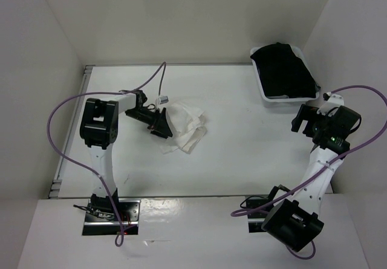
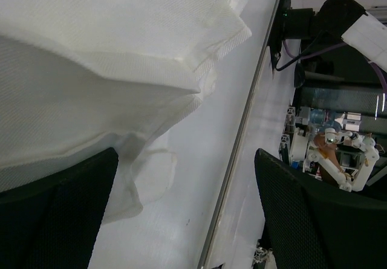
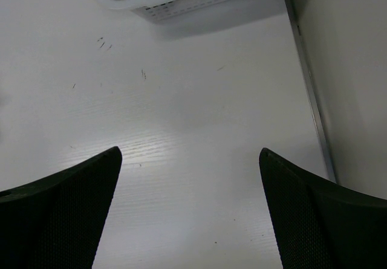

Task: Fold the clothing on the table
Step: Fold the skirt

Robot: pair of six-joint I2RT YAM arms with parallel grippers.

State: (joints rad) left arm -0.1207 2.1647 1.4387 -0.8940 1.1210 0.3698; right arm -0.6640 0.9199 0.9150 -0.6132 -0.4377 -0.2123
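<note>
We see the clothing crumpled left of centre on the table. Our left gripper sits at its left edge (spread wide, gripping nothing), and the right gripper gapes empty at the right.

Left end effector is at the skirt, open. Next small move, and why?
Probably ease the left end effector down and close on the near edge of the white pleated thin-fabric skirt. Its jaws stand open at the fabric, gripping nothing, and the skirt lies bunched on the white table, so it needs spreading before any fold. The right end effector is open, far off.
</note>
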